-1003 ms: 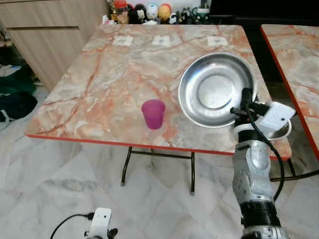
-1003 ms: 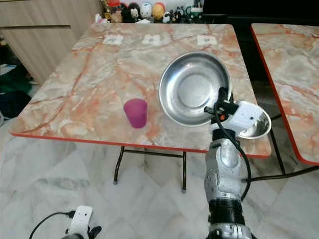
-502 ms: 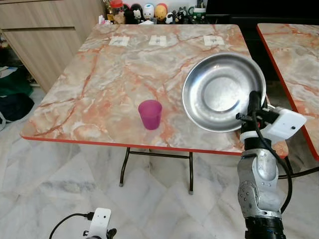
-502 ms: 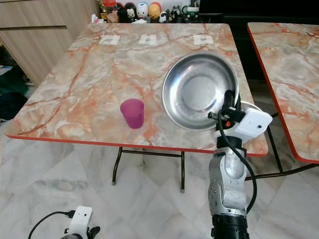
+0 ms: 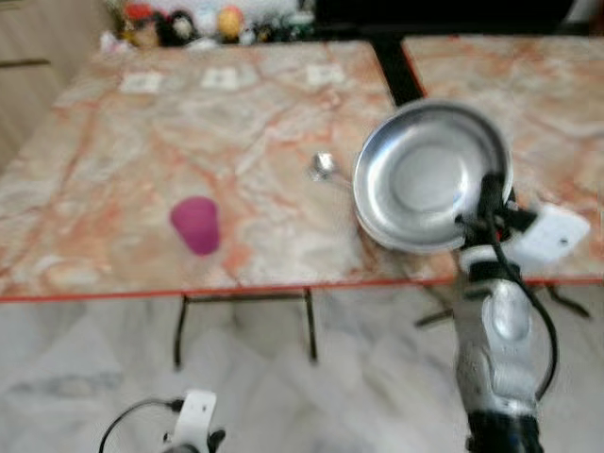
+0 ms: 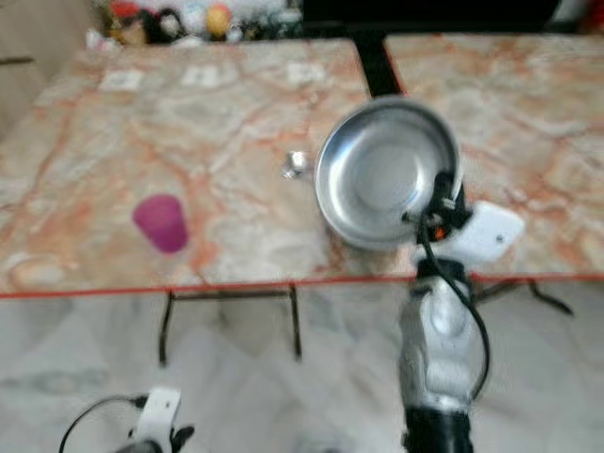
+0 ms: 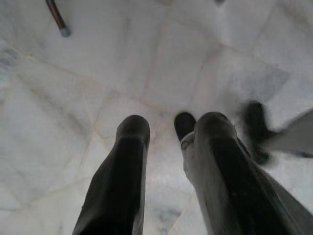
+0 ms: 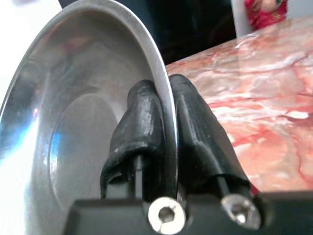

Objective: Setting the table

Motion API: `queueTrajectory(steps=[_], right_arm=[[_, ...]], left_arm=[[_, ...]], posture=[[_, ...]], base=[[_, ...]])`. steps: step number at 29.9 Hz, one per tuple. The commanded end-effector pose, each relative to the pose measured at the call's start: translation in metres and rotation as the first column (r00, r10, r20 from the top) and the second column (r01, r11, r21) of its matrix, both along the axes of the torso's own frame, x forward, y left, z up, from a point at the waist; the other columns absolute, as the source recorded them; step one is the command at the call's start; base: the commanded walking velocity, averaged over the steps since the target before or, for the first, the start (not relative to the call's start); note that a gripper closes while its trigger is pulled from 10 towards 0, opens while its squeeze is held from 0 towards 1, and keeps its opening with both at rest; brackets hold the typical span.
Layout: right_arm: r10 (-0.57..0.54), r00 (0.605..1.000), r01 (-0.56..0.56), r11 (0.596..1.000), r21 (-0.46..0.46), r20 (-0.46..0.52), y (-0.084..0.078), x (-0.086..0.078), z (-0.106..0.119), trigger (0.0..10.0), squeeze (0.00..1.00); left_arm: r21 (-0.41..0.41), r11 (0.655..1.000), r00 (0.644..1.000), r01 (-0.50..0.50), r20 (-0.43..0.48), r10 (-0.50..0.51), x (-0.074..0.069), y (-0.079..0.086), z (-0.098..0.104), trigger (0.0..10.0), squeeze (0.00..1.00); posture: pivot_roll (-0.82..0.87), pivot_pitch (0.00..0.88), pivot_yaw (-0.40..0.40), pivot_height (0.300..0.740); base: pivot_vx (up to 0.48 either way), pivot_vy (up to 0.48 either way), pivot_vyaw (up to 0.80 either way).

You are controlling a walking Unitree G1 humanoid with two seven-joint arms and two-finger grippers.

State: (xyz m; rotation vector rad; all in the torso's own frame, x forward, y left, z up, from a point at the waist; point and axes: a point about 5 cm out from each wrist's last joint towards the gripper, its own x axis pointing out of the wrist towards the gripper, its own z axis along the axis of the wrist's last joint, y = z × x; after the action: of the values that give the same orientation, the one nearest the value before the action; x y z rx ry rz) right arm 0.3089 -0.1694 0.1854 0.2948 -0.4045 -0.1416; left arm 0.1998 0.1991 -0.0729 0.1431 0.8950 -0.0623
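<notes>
My right gripper [image 5: 490, 196] is shut on the rim of a round steel plate [image 5: 429, 175]. It holds the plate tilted up on edge over the near right part of the marble table [image 5: 113, 142]. In the right wrist view both black fingers [image 8: 195, 127] pinch the plate's rim [image 8: 73, 122]. A purple cup [image 5: 195, 225] stands upright on the table, well to the left of the plate. My left gripper [image 7: 166, 132] hangs low over the floor, open, with nothing in it.
A small shiny metal thing [image 5: 323, 168], too blurred to name, lies on the table just left of the plate. A second marble table [image 5: 510, 66] stands to the right across a dark gap. Figurines [image 5: 179, 24] line the far edge. Pale marble floor [image 5: 330, 377] lies below.
The camera has swung to the right and the picture is now blurred. The plate stays in my right gripper, a little more upright. The small shiny thing has come into view.
</notes>
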Motion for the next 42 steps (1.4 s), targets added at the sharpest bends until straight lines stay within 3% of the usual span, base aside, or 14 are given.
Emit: queueTrajectory(steps=[1,21,29,42], right_arm=[[0.001,0.999,-0.001,1.000,-0.016,0.038,0.000,-0.001,0.011,10.0,0.00],[-0.022,1.000,0.022,0.999,-0.042,0.006,-0.004,0.002,0.008,10.0,0.00],[-0.096,0.995,0.095,0.995,-0.012,-0.042,-0.019,0.001,-0.001,10.0,0.00],[-0.151,0.985,0.151,0.989,-0.012,-0.086,-0.029,0.001,-0.008,10.0,0.00]], left_arm=[[0.009,1.000,0.999,-0.004,-0.036,0.005,-0.009,0.002,-0.005,10.0,0.00],[0.016,1.000,0.999,-0.002,-0.035,0.002,-0.009,0.004,-0.004,10.0,0.00],[0.017,1.000,0.999,0.000,-0.037,0.001,-0.009,0.005,-0.004,10.0,0.00],[0.020,1.000,0.999,0.003,-0.037,-0.002,-0.010,0.006,-0.004,10.0,0.00]], posture=[[-0.13,0.129,0.049,0.740],[-0.13,0.132,0.054,0.740],[-0.13,0.132,0.057,0.740],[-0.13,0.134,0.062,0.740]], base=[[0.000,-0.472,0.00],[0.000,-0.466,0.00],[0.000,-0.458,0.00],[0.000,-0.458,0.00]])
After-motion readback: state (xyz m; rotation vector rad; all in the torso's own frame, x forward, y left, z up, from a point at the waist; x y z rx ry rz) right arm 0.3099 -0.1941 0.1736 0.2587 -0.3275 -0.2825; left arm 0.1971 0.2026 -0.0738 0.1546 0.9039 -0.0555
